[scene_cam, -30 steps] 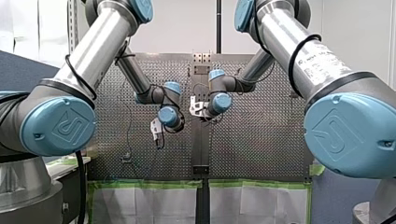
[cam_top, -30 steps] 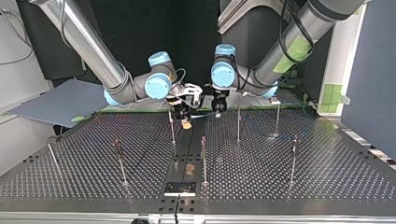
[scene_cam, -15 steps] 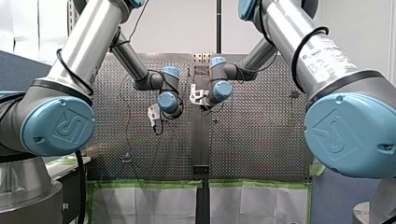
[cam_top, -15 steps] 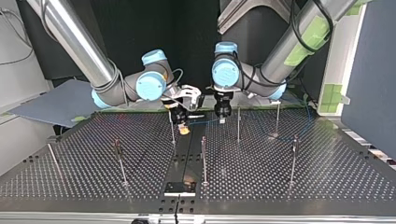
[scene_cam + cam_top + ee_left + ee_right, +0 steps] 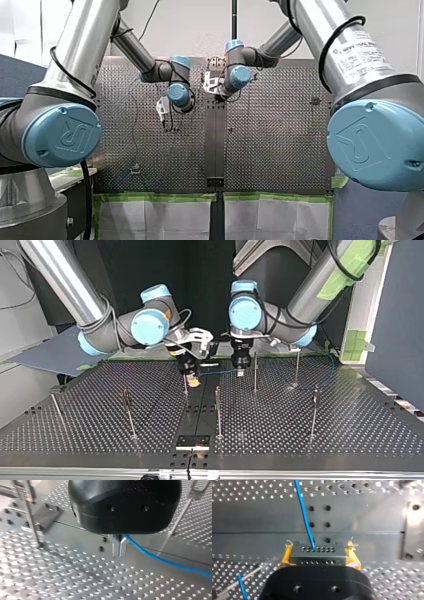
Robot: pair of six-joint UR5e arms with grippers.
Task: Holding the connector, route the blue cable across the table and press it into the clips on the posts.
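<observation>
My right gripper (image 5: 319, 547) has its yellow pads (image 5: 286, 555) shut on a dark grey connector block (image 5: 317, 554). The blue cable (image 5: 303, 512) leaves the block's face and runs ahead over the table. In the top view this gripper (image 5: 192, 381) hangs beside a thin post (image 5: 185, 386). The cable (image 5: 218, 372) spans across to my left gripper (image 5: 241, 371). In the left wrist view the metal fingers (image 5: 116, 547) are shut on the blue cable (image 5: 160, 560), which trails off to the side. My left gripper (image 5: 119, 553) hovers well above the perforated table (image 5: 75, 580).
Several thin posts stand on the table, among them a post (image 5: 255, 371) close beside my left gripper, a middle post (image 5: 218, 410) and a post (image 5: 314, 410) nearer the top view's right. A dark centre strip (image 5: 200, 410) ends at a small plate (image 5: 193, 441).
Both arms have reached further out over the table, carrying connector and cable towards the top view's camera. Both grips are unchanged.
</observation>
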